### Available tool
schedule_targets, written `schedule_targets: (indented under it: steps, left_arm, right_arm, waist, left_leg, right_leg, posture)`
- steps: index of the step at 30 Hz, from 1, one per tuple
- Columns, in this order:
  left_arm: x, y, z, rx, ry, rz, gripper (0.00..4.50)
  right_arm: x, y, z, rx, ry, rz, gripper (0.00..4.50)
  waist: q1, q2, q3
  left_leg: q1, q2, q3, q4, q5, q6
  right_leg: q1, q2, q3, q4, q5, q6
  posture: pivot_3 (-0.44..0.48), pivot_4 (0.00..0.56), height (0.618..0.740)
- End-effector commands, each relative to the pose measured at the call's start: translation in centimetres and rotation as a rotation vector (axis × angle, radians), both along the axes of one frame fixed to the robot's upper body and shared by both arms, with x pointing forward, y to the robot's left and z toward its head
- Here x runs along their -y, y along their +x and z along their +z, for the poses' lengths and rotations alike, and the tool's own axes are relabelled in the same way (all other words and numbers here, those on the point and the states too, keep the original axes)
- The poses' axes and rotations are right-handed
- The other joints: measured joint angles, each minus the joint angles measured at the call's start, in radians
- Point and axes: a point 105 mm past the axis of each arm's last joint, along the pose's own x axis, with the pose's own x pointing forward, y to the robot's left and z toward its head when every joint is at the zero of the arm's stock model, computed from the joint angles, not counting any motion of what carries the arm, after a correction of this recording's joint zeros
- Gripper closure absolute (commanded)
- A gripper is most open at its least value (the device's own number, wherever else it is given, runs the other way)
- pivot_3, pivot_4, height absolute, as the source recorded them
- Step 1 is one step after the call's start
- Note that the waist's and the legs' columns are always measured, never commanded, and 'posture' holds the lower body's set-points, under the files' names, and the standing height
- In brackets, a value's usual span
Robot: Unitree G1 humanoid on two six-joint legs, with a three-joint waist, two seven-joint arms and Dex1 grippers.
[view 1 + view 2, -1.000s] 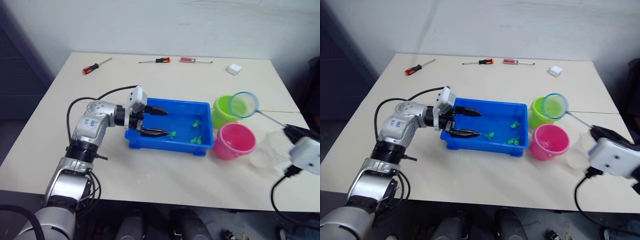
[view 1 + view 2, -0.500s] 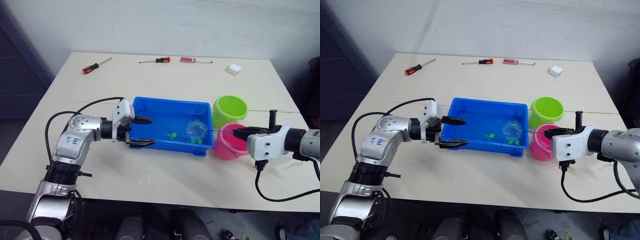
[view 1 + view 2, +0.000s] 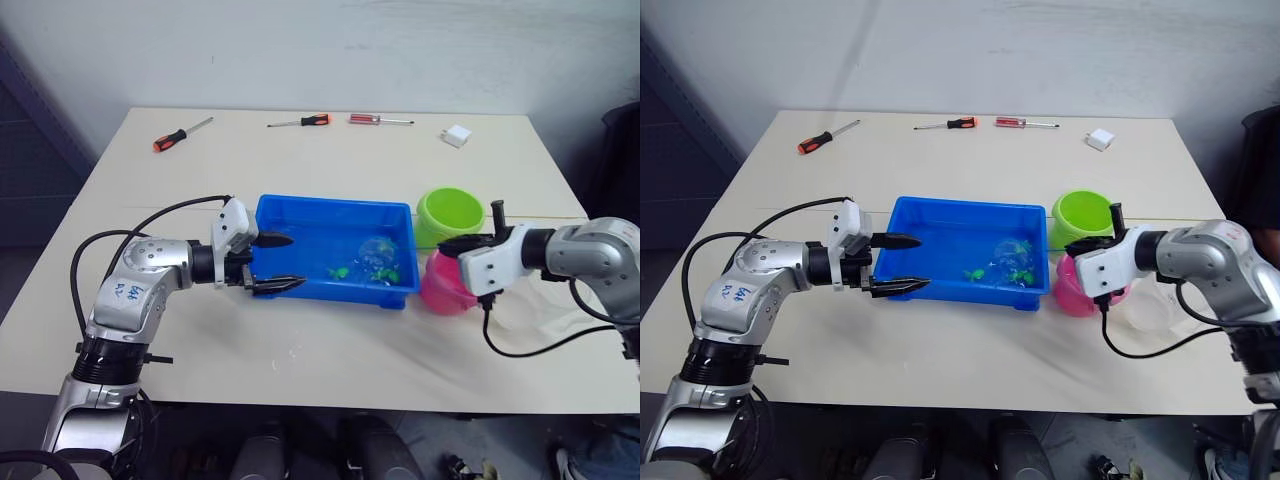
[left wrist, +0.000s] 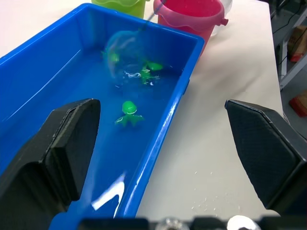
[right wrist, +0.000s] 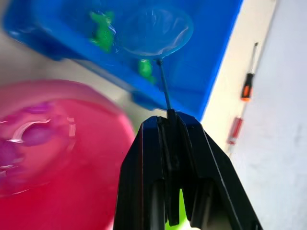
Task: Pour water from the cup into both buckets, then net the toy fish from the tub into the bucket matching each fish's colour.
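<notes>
The blue tub [image 3: 300, 215] of water sits mid-table with green toy fish [image 4: 128, 114] in it. The net [image 3: 378, 249] has its hoop dipped in the tub's right end, near two fish [image 5: 102, 28]. My right gripper [image 3: 458, 246] is shut on the net's wire handle [image 5: 164, 91], above the pink bucket [image 3: 438, 288]. The green bucket [image 3: 448, 212] stands just behind the pink one. The clear cup [image 3: 1146, 312] sits right of the pink bucket. My left gripper [image 3: 295, 263] is open, its fingers astride the tub's front left corner.
Three screwdrivers lie along the table's far edge: one orange-handled [image 3: 178, 134], another orange-handled [image 3: 301, 121] and a red one [image 3: 379, 119]. A small white block [image 3: 455, 136] lies at the back right. A black cable [image 3: 170, 211] loops over my left arm.
My right arm swung the net from above the green bucket down into the tub's right end. My left gripper drew back from inside the tub to its left corner. The camera shifted slightly.
</notes>
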Motion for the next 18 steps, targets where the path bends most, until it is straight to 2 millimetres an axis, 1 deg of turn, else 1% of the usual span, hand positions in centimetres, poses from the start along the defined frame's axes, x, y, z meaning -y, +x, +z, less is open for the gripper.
schedule_targets:
  steps: [1,3,5,8,11,14,16,18]
  left_arm:
    - [-0.2,0.0,1.5,0.055,-0.015,-0.001,0.01]
    - [-0.1,0.2,1.6,0.059,-0.018,-0.001,0.01]
    - [-0.1,0.3,1.6,0.061,-0.018,-0.003,0.01]
    - [0.1,0.3,1.6,0.063,-0.021,-0.008,0.01]
    - [0.1,0.3,1.6,0.062,-0.021,-0.012,0.01]
    - [0.3,0.4,1.5,0.062,-0.023,-0.016,0.01]
    - [0.4,0.4,1.5,0.064,-0.025,-0.018,0.01]
    - [0.5,0.5,1.5,0.066,-0.026,-0.020,0.01]
  right_arm:
    - [-0.6,0.9,2.3,0.104,0.035,0.016,4.50]
    - [-1.0,0.6,2.9,0.105,0.056,0.032,4.50]
    - [-0.6,0.3,3.1,0.107,0.040,0.038,4.50]
    - [0.0,-0.3,4.0,0.113,0.050,0.036,4.50]
    - [0.2,-1.3,4.5,0.082,0.069,0.049,4.50]
    - [0.4,-2.6,3.9,0.024,0.056,0.070,4.50]
    - [0.6,-3.0,3.5,0.003,0.050,0.072,4.50]
    - [1.0,-3.2,2.4,-0.039,0.030,0.072,4.50]
  waist:
    - [0.001,0.000,0.000]
    - [0.002,0.000,0.000]
    - [0.002,0.000,0.000]
    - [0.004,0.000,0.000]
    - [0.003,0.000,0.000]
    - [0.002,0.000,0.000]
    - [0.000,0.000,0.000]
    - [-0.001,0.000,0.000]
  left_leg:
    - [0.000,0.000,0.000,0.000,0.001,-0.001]
    - [0.000,0.000,0.000,0.000,0.001,-0.001]
    - [-0.001,0.000,0.000,0.000,0.001,-0.001]
    - [-0.001,0.000,0.000,0.000,0.001,-0.001]
    - [-0.001,0.000,0.000,0.000,0.001,-0.001]
    - [-0.001,0.000,0.000,0.000,0.000,-0.001]
    - [-0.001,0.000,0.000,0.000,-0.001,0.002]
    - [0.000,0.000,0.000,0.000,-0.001,0.002]
  right_leg:
    - [0.000,0.000,0.000,0.000,0.000,0.000]
    - [0.000,0.000,0.000,0.000,0.000,0.000]
    - [0.000,0.000,0.000,-0.001,0.000,0.000]
    - [0.000,0.000,0.000,-0.001,0.000,0.000]
    - [0.000,0.000,0.000,-0.002,0.000,0.000]
    - [0.000,0.000,-0.001,-0.001,0.000,0.000]
    - [0.001,0.000,0.000,-0.001,0.000,0.000]
    - [0.001,0.000,0.000,-0.001,0.000,0.000]
  posture:
    - [0.000,0.150,0.740]
    - [0.000,0.150,0.740]
    - [0.000,0.150,0.740]
    - [0.000,0.150,0.740]
    - [0.000,0.150,0.740]
    - [0.000,0.150,0.740]
    - [0.000,0.150,0.740]
    - [0.000,0.150,0.740]
